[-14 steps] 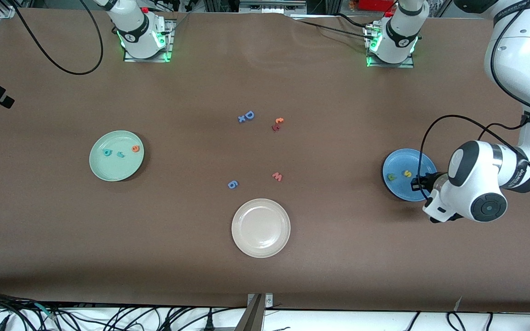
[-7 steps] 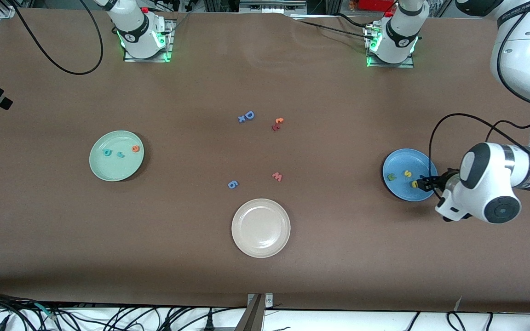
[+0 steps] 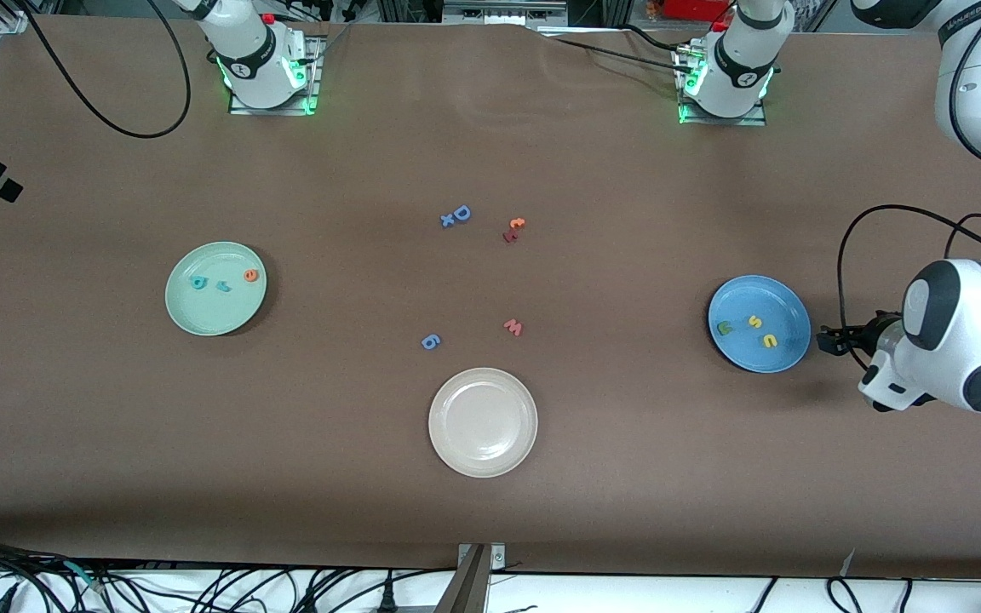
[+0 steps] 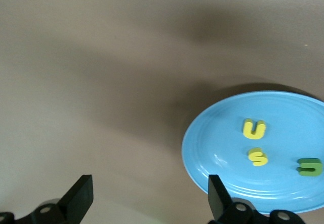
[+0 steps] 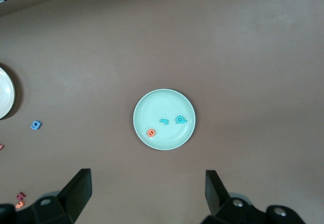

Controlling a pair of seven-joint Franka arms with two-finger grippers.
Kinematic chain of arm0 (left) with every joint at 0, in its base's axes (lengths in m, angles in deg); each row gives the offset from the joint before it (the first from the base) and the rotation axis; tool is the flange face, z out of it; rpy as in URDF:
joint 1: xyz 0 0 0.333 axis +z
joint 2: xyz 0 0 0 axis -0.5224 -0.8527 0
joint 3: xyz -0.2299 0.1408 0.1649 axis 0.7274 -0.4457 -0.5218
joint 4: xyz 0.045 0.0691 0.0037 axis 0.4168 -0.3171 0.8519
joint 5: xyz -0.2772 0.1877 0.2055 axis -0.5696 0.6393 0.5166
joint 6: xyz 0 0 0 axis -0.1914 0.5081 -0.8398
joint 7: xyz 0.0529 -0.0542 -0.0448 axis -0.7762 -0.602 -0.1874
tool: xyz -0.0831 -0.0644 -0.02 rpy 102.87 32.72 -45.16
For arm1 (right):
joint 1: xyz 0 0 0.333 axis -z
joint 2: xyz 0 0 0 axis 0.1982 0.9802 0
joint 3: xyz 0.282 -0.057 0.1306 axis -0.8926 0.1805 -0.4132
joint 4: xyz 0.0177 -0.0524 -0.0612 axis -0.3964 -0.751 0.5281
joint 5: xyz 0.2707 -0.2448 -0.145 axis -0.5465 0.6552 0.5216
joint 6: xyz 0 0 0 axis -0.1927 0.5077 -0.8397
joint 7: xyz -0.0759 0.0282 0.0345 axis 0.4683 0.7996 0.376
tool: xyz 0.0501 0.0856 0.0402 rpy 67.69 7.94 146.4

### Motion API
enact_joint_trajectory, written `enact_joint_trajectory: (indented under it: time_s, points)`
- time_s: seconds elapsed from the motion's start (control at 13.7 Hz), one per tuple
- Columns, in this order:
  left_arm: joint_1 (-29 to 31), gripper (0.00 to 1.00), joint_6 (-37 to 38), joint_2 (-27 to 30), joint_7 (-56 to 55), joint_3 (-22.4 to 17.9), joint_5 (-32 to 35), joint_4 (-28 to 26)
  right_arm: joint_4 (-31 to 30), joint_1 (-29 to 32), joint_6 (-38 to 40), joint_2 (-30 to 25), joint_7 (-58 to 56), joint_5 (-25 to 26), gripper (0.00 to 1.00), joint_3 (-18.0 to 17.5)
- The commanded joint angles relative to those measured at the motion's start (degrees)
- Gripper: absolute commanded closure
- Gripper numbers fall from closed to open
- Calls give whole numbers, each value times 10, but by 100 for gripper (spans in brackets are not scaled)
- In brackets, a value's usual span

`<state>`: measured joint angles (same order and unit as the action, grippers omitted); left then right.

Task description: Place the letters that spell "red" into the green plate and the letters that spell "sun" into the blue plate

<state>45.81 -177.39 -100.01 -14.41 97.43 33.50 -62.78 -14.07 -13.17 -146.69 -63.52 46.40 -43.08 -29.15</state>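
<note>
Left claw [image 3: 827,342] of mine hangs just off the rim of the blue plate [image 3: 759,323], toward my left arm's end of the surface [image 3: 627,477], with its fingers [image 4: 81,196] spread wide and nothing between them. From my left wrist I see bare brown surface under the gap and the blue plate off beside one finger.

On that blue plate lie the three letters that spell "sun": the yellow "s" [image 3: 754,322] near the middle, the yellow arch-shaped letter [image 3: 769,340] just beside it and nearer the front camera, and the green arch-shaped letter [image 3: 724,327] toward the plate's edge that faces the right arm's end.

My right claw [image 5: 147,193] is up high over the green plate [image 3: 216,289], jaws wide and empty. That plate carries the letters that spell "red" in a short row: the teal-blue "d" [image 3: 198,283], the small teal "r" [image 3: 223,286] and the orange "e" [image 3: 250,275].

Between the two plates, a beige-white plate [image 3: 483,422] sits nearest the front camera. Near it lie a blue "6"-like piece [image 3: 430,342] and a pink "w" [image 3: 513,327]. Farther from the camera are a blue capital "D" [image 3: 461,213] with a small blue piece touching it, and a dark red and orange pair of letters [image 3: 513,229] close by.
</note>
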Motion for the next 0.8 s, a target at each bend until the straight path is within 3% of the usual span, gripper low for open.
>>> enact_joint_trajectory:
  time_s: [0.0,0.44,0.58,0.73]
  points:
    - [12,0,0,26,70,-6,-20,-5,-11,2,-6,-15,-3,3,0,-2]
    - [-37,0,-118,181,94,-95,-135,-180,-9,1,-5,-15,1,2,0,-7]
    - [-67,0,-127,239,87,-98,-138,-230,-5,1,-2,-14,0,0,0,-7]
    - [-101,0,-123,293,90,-126,-138,-259,-4,0,-3,-14,0,1,0,-7]
